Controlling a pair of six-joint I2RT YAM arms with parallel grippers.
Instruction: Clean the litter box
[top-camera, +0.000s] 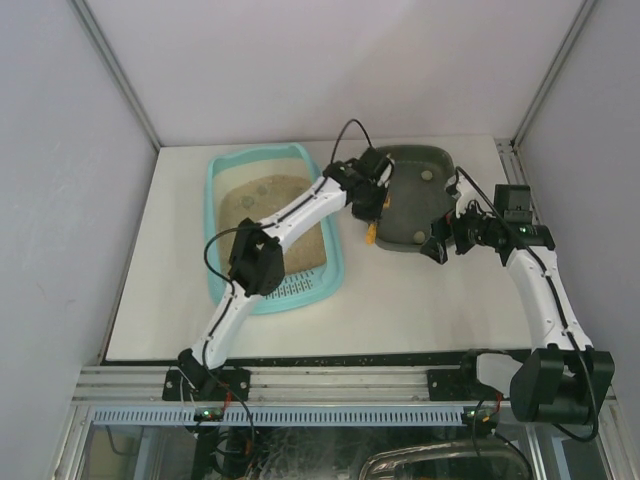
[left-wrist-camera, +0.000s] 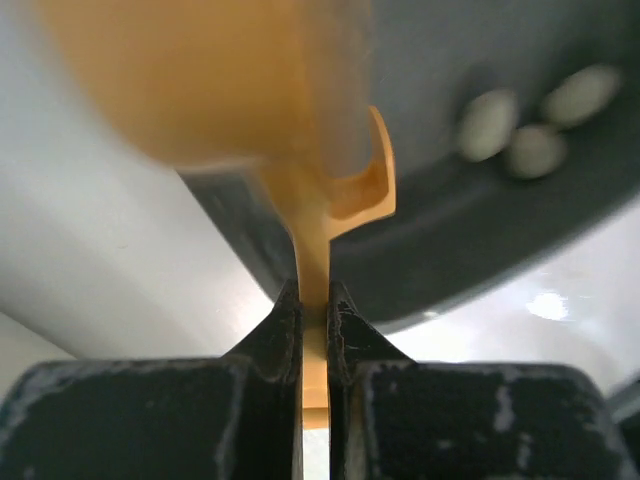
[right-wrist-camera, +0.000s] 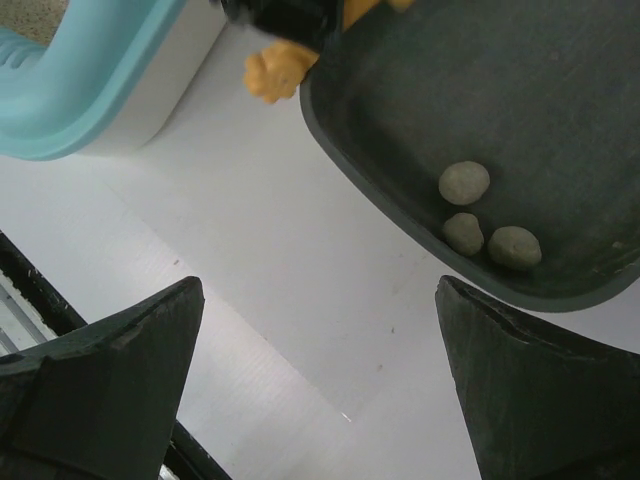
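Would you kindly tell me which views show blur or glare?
Left wrist view: the yellow plastic scoop is badly blurred close to the lens, the three pale lumps in the dark grey plastic tray are soft, and a glare spot sits on the white table. Right wrist view: those lumps are sharp. Top external view: evenly lit.

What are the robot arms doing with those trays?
The left claw is shut on the handle of an orange scoop, holding it at the edge of the dark grey tray. Three grey lumps lie in a corner of that tray. The right claw is open, above the table beside the same tray. The litter box, with sandy litter, sits on the left arm's side.
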